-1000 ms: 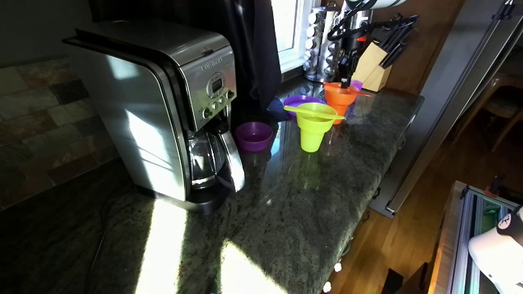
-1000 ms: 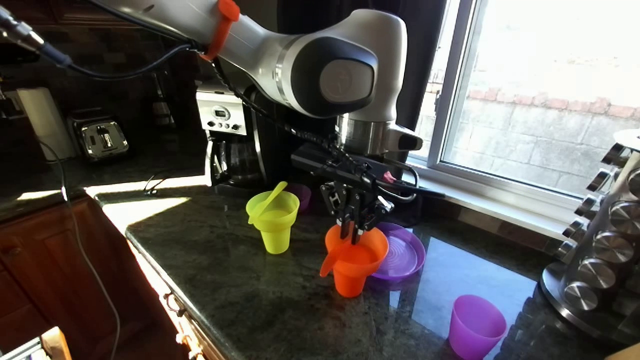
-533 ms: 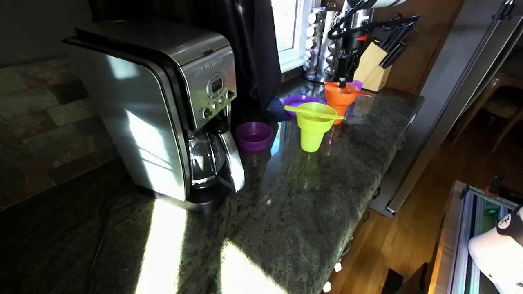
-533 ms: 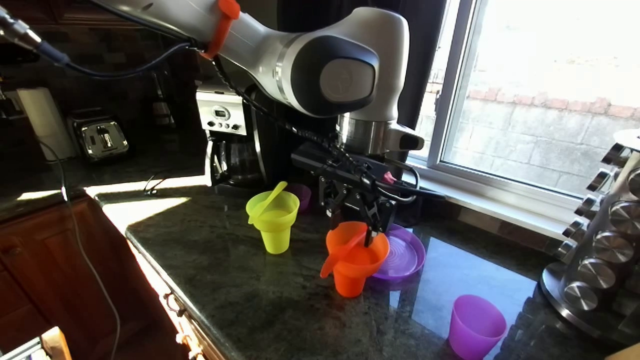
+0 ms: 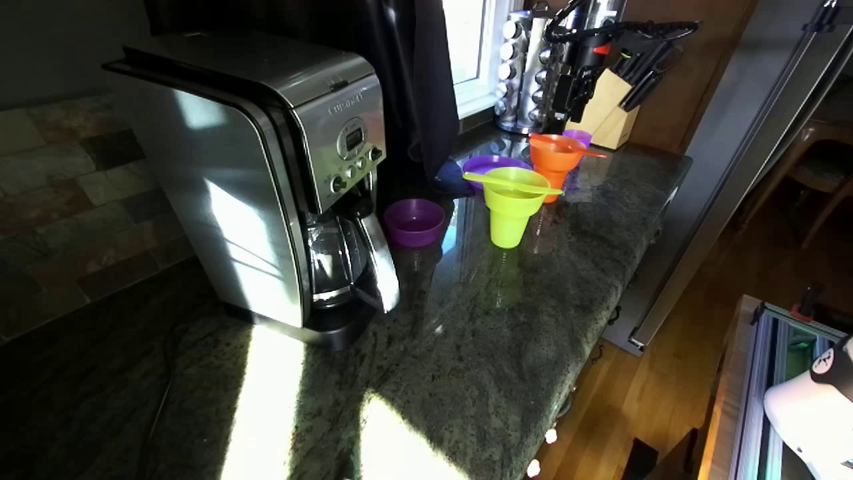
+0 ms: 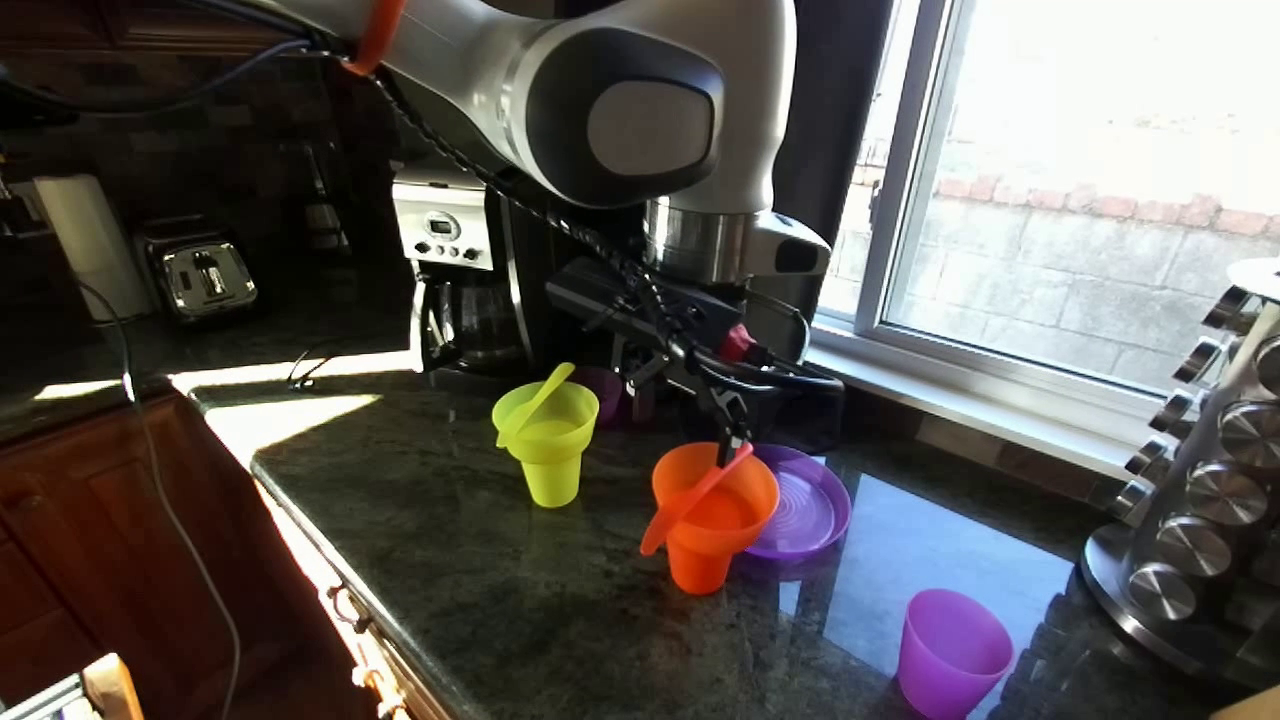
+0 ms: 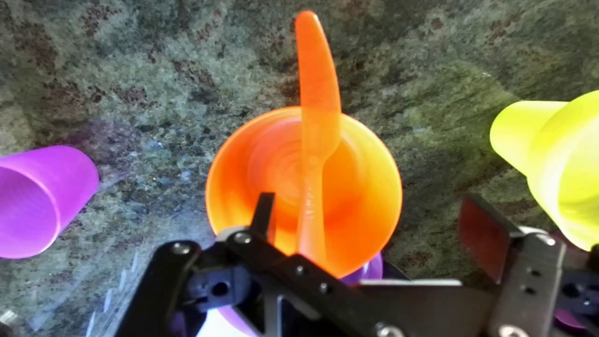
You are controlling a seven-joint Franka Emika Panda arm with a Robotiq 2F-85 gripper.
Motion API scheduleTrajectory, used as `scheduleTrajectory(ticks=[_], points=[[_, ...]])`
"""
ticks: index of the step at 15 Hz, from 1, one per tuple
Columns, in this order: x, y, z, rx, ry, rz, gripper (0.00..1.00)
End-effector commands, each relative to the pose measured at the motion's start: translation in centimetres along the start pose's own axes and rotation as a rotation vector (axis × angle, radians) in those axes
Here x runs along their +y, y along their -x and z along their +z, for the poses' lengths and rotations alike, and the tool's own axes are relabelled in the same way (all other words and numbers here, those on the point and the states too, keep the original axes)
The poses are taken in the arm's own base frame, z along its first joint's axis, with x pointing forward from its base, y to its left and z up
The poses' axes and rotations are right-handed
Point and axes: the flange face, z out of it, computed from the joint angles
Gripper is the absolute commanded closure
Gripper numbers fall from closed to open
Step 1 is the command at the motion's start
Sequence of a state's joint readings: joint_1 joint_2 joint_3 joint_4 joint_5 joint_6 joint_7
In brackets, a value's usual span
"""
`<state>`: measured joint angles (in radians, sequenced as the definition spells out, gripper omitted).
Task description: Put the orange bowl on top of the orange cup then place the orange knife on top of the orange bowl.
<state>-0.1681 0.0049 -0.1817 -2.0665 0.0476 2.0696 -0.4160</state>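
Alongside the worktop's back edge, the window (image 6: 1090, 150) glares white, mirrored palely in the glossy worktop (image 6: 540, 640). Sun patches (image 6: 285, 425) burn out at the front-edge corner above dim cupboards (image 6: 100, 540); in the wrist view, the yellow bowl (image 7: 575, 168) looks bleached.

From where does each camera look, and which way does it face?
In an exterior view: high near the coffee maker, facing along the counter; distant jaws, a white robot part lower right.
In an exterior view: spice rack end, facing the coffee maker; arm and jaws.
Wrist view: above the orange bowl, facing down; open jaws at the bottom.
In both exterior views: the orange cup and yellow-green cup.
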Motion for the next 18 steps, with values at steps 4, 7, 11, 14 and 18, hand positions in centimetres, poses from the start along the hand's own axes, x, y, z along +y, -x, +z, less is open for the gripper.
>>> scheduleTrajectory(ticks=[4, 7, 11, 14, 18], points=[[-2.3, 5.2, -1.4, 0.128, 0.029, 0.015, 0.0], [-2.9, 6.6, -2.0, 0.214, 0.03, 0.068, 0.0], [-3.8, 8.0, -2.8, 0.323, 0.053, 0.185, 0.0], [-4.6, 8.8, -3.1, 0.359, 0.063, 0.223, 0.0], [-4.5, 8.1, -3.4, 0.347, 0.047, 0.231, 0.0]])
